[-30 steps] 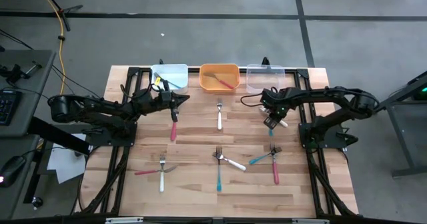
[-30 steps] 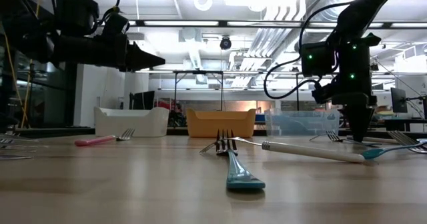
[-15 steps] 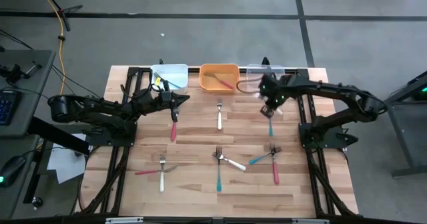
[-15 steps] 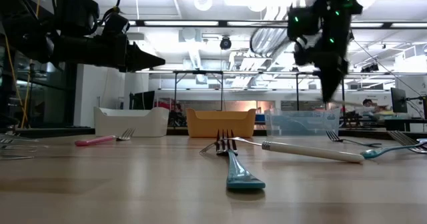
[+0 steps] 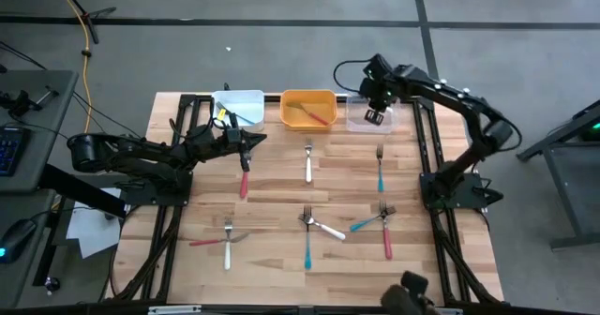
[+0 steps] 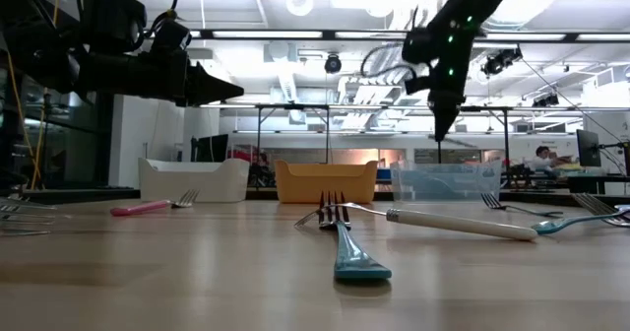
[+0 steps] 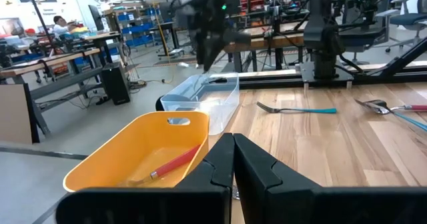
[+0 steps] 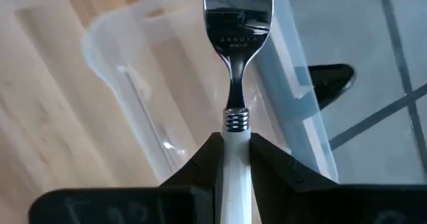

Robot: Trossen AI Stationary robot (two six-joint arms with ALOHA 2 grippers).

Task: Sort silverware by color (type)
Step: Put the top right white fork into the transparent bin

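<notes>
Your right gripper [image 8: 233, 159] pinches a white-handled fork [image 8: 235, 71] above the clear bin [image 5: 373, 112]; your left gripper [image 7: 233, 159], fingers pressed together, hovers near the white bin [image 5: 239, 107].

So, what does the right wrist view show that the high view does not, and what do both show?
Only the right wrist view shows that the right gripper is shut on a white-handled fork, tines pointing away from the wrist. Only the high view shows the whole layout: the orange bin with a red knife, the white bin, the forks scattered on the table, and the left gripper waiting near the white bin. Both show the right gripper above the clear bin.
</notes>
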